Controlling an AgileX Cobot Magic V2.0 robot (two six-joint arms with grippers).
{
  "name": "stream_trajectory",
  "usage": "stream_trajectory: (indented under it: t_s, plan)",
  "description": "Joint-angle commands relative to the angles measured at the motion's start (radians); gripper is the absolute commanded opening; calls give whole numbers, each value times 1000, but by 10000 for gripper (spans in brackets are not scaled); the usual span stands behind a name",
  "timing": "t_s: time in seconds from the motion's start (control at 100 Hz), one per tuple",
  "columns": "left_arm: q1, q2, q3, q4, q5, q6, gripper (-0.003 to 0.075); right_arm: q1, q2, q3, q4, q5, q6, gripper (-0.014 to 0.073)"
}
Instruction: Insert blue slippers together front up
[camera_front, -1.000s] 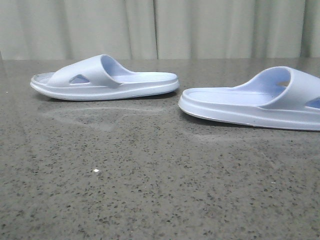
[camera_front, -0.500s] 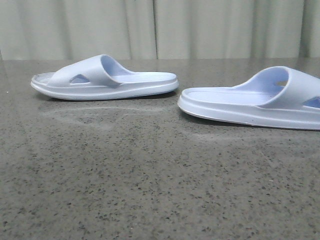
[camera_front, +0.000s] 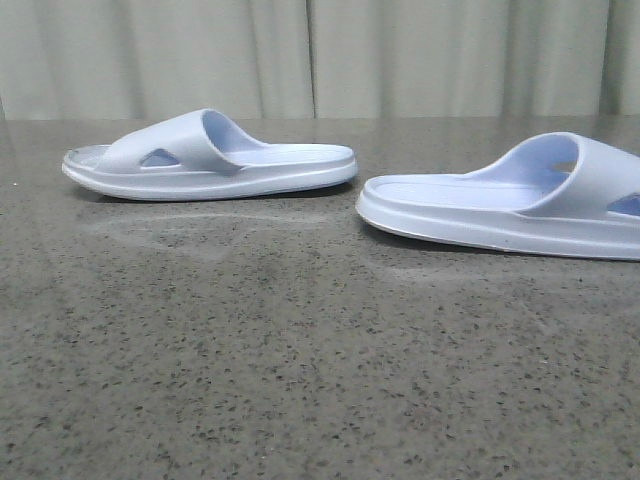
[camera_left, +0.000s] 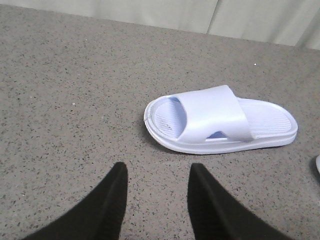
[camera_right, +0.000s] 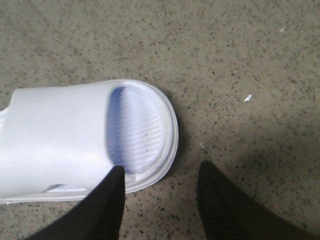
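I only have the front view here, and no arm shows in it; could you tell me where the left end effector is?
Observer: The left end effector is open above bare table, short of the left slipper.
Operator: Thank you. And the right one?
Observer: The right end effector is open at the toe end of the right slipper, one finger over its rim.
Operator: Is the right slipper's toe visible?
Observer: Yes, its ribbed footbed shows there.
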Motion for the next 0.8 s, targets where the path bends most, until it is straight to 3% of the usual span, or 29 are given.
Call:
stream_trajectory:
  t_s: [0.0,0.26,0.59,0.79]
  plan:
    - [3,28,-37,-65,-49,39,263,-1,68,-56,34,-67,-37,288]
    - [3,73,-37,-73,-53,77,263,-57,238,-159,218,0,-203,288]
    - [3,120,-72,-113,-48,115,262,-332,407,-174,631,298,-633,288]
    - [3,160,-86,-126,-42,117,262,-353,514,-174,741,383,-752,287]
